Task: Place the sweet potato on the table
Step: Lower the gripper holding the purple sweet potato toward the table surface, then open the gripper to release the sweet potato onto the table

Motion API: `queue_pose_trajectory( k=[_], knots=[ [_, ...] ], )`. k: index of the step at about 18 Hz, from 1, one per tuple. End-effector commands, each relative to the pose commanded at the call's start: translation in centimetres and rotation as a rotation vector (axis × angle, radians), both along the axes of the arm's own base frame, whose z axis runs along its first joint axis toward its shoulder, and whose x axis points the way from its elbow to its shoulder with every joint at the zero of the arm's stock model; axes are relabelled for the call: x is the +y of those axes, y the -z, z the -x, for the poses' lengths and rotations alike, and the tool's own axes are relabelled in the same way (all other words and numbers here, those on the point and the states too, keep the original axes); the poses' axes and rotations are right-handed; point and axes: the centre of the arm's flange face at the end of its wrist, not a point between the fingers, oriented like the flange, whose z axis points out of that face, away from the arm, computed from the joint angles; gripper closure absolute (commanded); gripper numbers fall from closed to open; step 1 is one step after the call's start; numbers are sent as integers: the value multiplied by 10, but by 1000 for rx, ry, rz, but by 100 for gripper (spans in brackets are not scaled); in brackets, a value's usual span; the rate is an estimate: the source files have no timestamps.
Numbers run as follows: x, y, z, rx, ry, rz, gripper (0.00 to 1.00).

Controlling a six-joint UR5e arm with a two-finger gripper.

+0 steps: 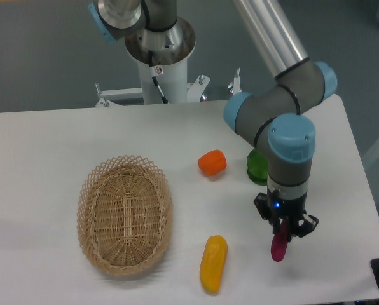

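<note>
The sweet potato (pixel 278 248) is a small magenta-purple piece hanging upright between the fingers of my gripper (pixel 282 236). The gripper is shut on its upper end, and its lower end sits at or just above the white table (pixel 62 140) near the front right; I cannot tell whether it touches. The arm comes down from the upper right and hides the top of the sweet potato.
An oval wicker basket (pixel 124 214) stands at the left front. A yellow oblong piece (pixel 213 264) lies near the front edge, left of the gripper. An orange piece (pixel 212 162) and a green object (pixel 257 166), partly behind the arm, lie farther back.
</note>
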Motion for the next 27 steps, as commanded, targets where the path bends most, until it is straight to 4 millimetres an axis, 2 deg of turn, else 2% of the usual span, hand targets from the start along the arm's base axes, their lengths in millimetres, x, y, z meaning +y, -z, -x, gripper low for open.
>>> queue_pose_trajectory(
  k=[7,13,14,15,16,19,22,27],
  knots=[
    [-7,19,-4,12,52,61,66],
    [-7,23,-7,3,51,66,62],
    [-8,23,-7,4,47,66,57],
    [-7,22,-7,6,47,63,42],
    [-6,20,-6,12,46,59,22],
    [-5,13,-4,27,37,49,0],
    [-5,-3,-4,48,38,37,0],
    [3,-82,-11,137,41,-22,0]
  ],
)
